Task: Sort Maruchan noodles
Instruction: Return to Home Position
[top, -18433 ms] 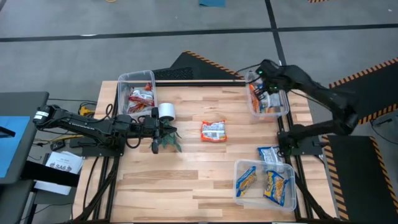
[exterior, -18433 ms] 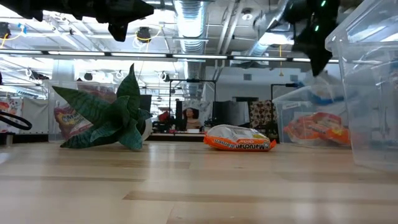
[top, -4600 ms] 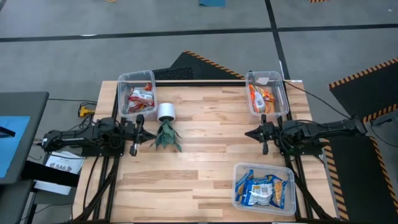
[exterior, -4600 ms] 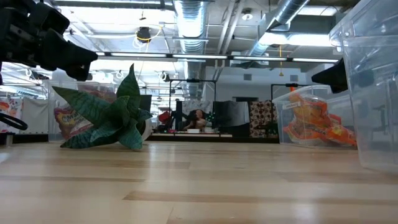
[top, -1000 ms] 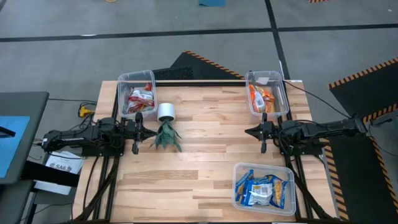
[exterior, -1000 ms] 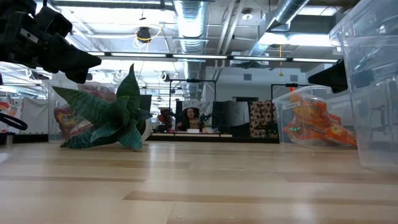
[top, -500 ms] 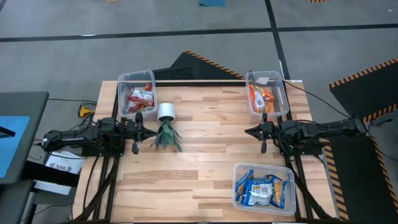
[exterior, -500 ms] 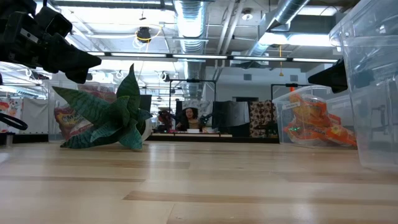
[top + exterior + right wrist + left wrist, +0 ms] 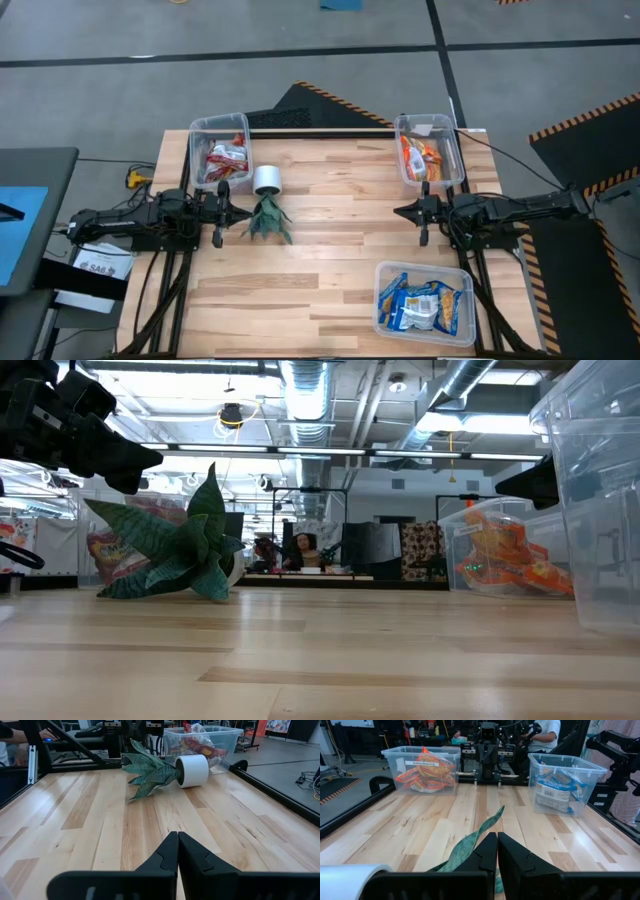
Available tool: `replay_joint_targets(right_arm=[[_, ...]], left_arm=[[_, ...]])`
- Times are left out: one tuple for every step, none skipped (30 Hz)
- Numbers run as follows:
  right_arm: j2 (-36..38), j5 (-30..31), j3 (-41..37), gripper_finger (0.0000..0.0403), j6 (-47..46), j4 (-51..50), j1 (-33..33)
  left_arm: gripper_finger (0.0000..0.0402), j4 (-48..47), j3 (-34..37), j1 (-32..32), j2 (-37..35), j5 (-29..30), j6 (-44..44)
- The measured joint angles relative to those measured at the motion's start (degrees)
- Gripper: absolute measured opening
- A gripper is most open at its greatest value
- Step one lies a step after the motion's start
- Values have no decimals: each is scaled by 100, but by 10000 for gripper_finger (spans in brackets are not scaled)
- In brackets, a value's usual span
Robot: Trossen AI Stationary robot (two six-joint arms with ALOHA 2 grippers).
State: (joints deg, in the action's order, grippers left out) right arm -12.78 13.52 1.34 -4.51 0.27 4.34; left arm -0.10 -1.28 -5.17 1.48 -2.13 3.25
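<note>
The Maruchan noodles lie sorted in three clear bins: red-and-white packets [image 9: 226,159] in the far-left bin [image 9: 219,125], orange packets [image 9: 424,159] in the far-right bin [image 9: 429,123], blue-and-yellow packets [image 9: 423,302] in the near-right bin [image 9: 424,268]. My left gripper [image 9: 233,211] is shut and empty at the left edge, just left of the plant. My right gripper [image 9: 401,212] is shut and empty at the right edge, below the orange bin. Both shut fingertips show in the wrist views, the left [image 9: 497,851] and the right [image 9: 177,851].
A green plant [image 9: 267,220] in a white pot [image 9: 266,179] lies tipped on its side at the left, leaves toward the near edge. The middle of the wooden table [image 9: 330,250] is bare. People sit in the room beyond the table.
</note>
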Motion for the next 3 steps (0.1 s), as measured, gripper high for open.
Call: replay_joint_targets(right_arm=[[-1,0,0,31,0,0,2],[-1,0,0,31,0,0,0],[0,0,0,31,0,0,-1]], left_arm=[[0,0,0,-1,0,0,0],[0,0,0,-2,0,0,0],[0,0,0,0,0,0,0]])
